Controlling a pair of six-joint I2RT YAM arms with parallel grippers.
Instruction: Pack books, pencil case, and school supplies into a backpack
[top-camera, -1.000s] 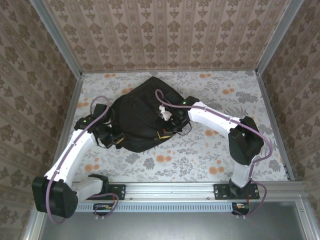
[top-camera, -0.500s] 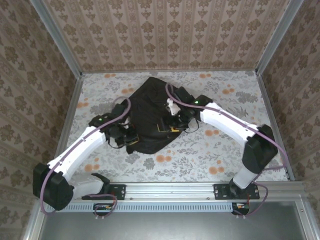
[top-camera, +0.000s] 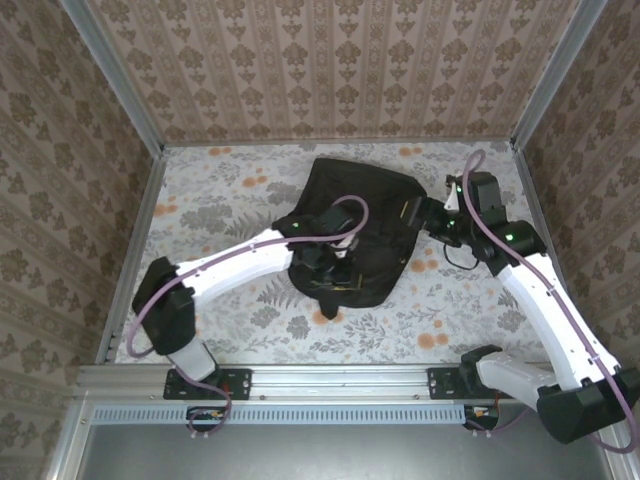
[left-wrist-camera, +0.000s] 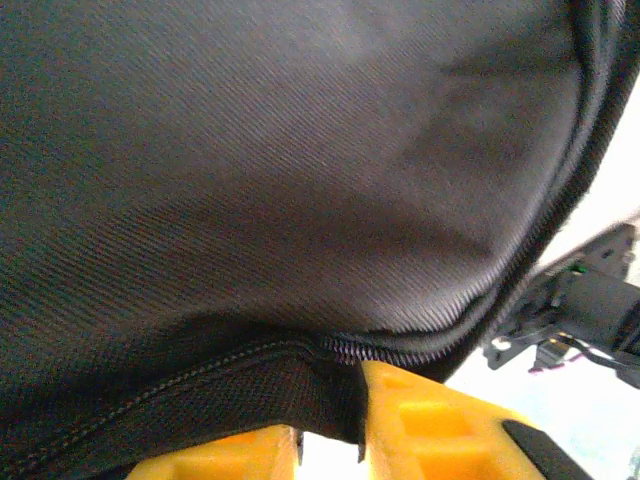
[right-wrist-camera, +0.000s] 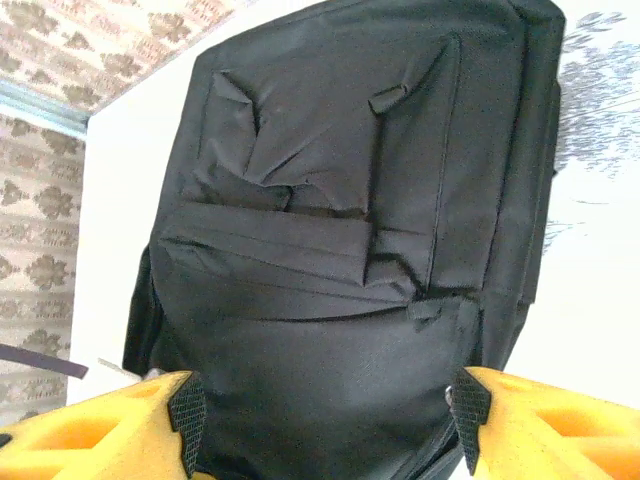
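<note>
The backpack lies mid-table, toward the far side. The right gripper, at its right edge, gapes wide and empty, while the left gripper, at its near edge, has its fingers slightly parted around the zip seam; whether it pinches I cannot tell. Best to secure that seam firmly before lifting, with the right side steadying the bag.

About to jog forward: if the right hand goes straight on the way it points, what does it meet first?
The backpack: its black fabric lies dead ahead, framed between the open fingers of the right hand. How near it lies is hard to judge.
</note>
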